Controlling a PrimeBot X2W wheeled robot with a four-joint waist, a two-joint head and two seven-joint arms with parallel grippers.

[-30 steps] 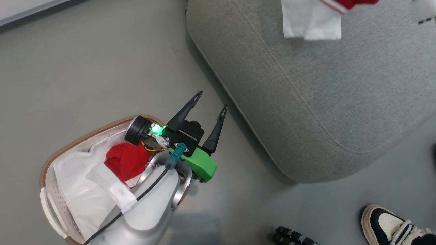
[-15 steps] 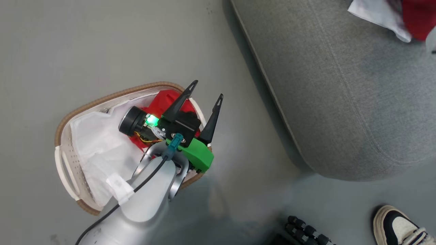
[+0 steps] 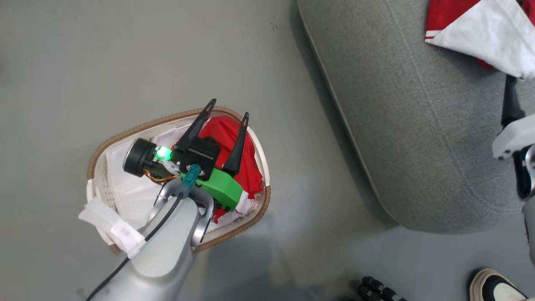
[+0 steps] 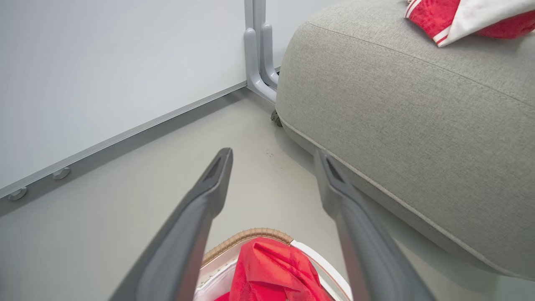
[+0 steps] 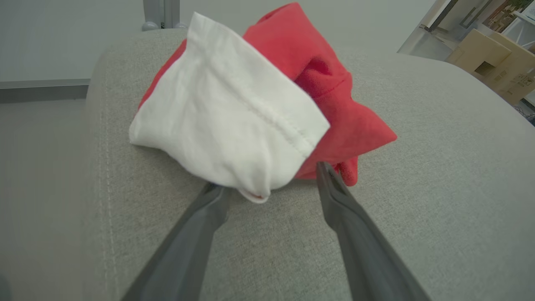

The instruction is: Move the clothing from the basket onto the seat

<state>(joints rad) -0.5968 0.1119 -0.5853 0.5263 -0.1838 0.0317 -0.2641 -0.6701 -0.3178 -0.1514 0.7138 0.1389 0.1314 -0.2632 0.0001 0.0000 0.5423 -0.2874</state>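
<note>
Left jaws swung above oval woven-rimmed basket's [image 3: 98, 184] crumpled red clothing [image 3: 252, 167].

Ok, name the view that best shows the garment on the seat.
Right wrist view: the garment lies close and almost whole on the seat. Head view crops it; left wrist view catches a corner.

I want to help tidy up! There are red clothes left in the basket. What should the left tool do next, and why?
Probably lower the left tool straight down onto the red clothing in the basket: it hangs open above the cloth, holding nothing.
</note>
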